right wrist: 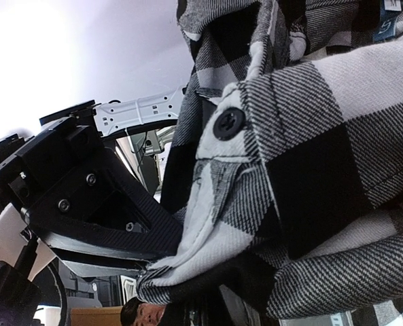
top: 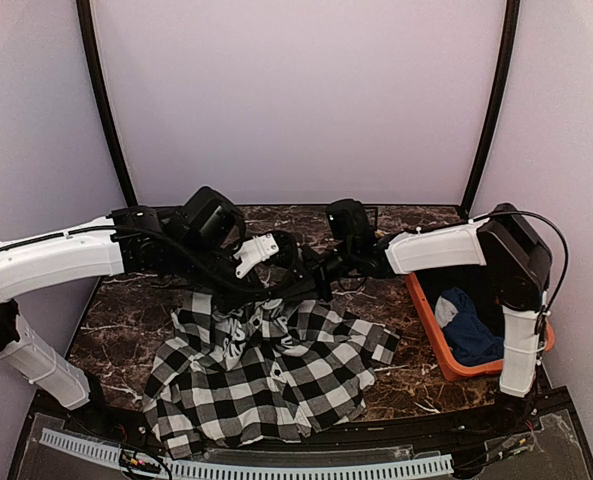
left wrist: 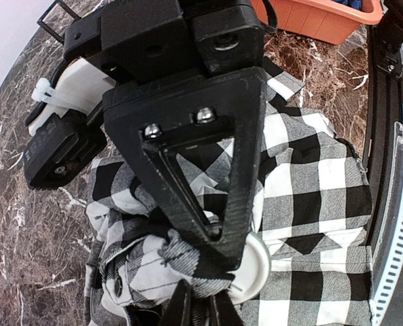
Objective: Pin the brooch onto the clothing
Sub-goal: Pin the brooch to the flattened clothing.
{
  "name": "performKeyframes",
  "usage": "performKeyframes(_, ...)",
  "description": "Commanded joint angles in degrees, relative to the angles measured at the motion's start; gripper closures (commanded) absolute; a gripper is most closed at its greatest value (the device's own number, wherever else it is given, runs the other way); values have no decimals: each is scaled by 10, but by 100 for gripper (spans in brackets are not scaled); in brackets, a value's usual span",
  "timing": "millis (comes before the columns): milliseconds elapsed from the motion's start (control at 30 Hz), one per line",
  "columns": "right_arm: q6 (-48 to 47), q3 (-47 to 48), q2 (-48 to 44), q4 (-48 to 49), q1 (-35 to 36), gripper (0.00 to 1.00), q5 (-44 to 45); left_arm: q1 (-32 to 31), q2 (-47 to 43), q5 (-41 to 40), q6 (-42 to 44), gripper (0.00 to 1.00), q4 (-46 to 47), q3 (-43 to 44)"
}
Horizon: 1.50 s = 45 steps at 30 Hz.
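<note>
The black-and-white checked shirt (top: 266, 370) lies crumpled on the marble table, its upper edge lifted where both grippers meet. My left gripper (top: 263, 298) is shut on a bunched fold of the shirt (left wrist: 317, 183); its thin fingertips (left wrist: 181, 309) pinch the fabric at the bottom of the left wrist view. The round white brooch (left wrist: 257, 268) sits against that fold. My right gripper (top: 314, 285) shows in the left wrist view as a black triangular finger (left wrist: 221, 231) shut over the brooch. In the right wrist view, shirt fabric (right wrist: 310, 136) with a dark button (right wrist: 229, 123) covers the jaws and hides the brooch.
An orange bin (top: 428, 330) stands at the table's right edge with a dark blue garment (top: 471, 325) with a white patch in it; it also shows in the left wrist view (left wrist: 323, 24). A white ridged strip (top: 276, 468) runs along the near edge. Dark marble (top: 126, 320) shows left of the shirt.
</note>
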Motion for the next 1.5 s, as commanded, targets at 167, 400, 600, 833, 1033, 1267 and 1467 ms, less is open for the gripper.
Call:
performKeyframes(167, -72, 89, -92, 114, 4, 100, 13, -36, 40, 60, -6, 92, -77, -42)
performKeyframes(400, -93, 86, -92, 92, 3, 100, 14, -31, 20, 67, -16, 91, -48, -47)
performKeyframes(600, -109, 86, -95, 83, -1, 100, 17, -31, 11, 79, -15, 91, -44, -47)
performKeyframes(833, -189, 97, -104, -4, -3, 100, 27, -29, -6, 71, -25, 86, -36, -53)
performKeyframes(1033, -198, 95, -106, -12, -4, 100, 25, -16, -10, 56, -30, 81, -36, -54)
performKeyframes(1267, -207, 82, -113, -19, -5, 100, 26, 17, -41, 65, -53, 77, 3, -72)
performKeyframes(1467, -216, 76, -118, -28, -5, 100, 26, 32, -43, 61, -50, 73, 11, -68)
